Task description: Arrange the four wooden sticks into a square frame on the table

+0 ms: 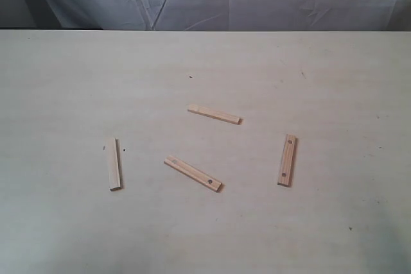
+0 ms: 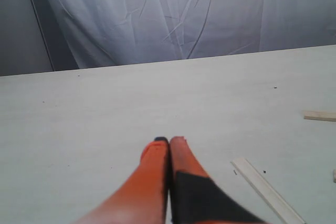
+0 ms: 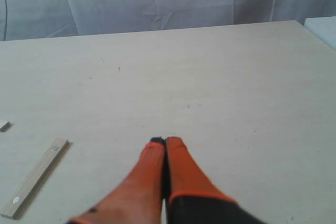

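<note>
Backdrop, exterior view: you have a white cloth hung in soft creases behind the table (image 1: pixel 64 94), a wide pale cream top with faint grain and a few tiny dark specks.

Item 1, the four wooden sticks, all flat, pale-tan, square-ended strips lying loose and well apart; none touches another, so no corner is joined.
- left stick (image 1: pixel 114 163): nearly upright in the view, plain face.
- upper stick (image 1: pixel 214 115): slightly slanted, near the middle of the table.
- lower stick (image 1: pixel 192 173): diagonal, one small dark hole near its right end.
- right stick (image 1: pixel 288 160): nearly upright, a dark hole near each end.

Neither arm appears in this view.

Item 2, left wrist view: your left gripper (image 2: pixel 169 142) shows two smooth orange fingers pressed flat together at the tips, nothing between them, above bare table. The left stick (image 2: pixel 268 190) lies near it, to one side and not touching. The squared end of a further strip (image 2: pixel 319 116) shows at the frame edge; you cannot tell which stick it is.

Item 3, right wrist view: your right gripper (image 3: pixel 165 142) has the same orange fingers, tips closed against each other and empty. The right stick (image 3: pixel 34 178) lies apart from it, with a small round mark at each end.
</note>
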Controlling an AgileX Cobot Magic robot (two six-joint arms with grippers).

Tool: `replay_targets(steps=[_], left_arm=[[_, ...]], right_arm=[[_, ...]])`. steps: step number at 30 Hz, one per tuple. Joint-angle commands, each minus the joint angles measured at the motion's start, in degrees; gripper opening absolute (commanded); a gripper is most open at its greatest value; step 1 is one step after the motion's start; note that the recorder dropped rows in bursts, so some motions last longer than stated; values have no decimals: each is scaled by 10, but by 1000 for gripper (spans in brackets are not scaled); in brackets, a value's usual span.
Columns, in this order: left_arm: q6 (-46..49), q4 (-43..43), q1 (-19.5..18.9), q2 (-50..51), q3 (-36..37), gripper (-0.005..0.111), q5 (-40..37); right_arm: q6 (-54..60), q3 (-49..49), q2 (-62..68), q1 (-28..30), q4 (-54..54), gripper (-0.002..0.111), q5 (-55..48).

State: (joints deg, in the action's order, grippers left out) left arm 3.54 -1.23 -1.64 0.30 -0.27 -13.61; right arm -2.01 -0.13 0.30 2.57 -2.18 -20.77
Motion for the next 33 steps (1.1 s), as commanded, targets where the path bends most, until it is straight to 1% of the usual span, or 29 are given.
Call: replay_targets(steps=[1, 8, 14, 33], left_arm=[[0, 0, 0, -3, 3, 0, -1], [0, 0, 0, -3, 3, 0, -1], [0, 0, 0, -3, 3, 0, -1], [0, 0, 0, -3, 3, 0, -1]], right_arm=[[3, 1, -3, 1, 0, 0, 52], [3, 1, -3, 1, 0, 0, 178], [3, 1, -3, 1, 0, 0, 246], [3, 1, -3, 1, 0, 0, 241]])
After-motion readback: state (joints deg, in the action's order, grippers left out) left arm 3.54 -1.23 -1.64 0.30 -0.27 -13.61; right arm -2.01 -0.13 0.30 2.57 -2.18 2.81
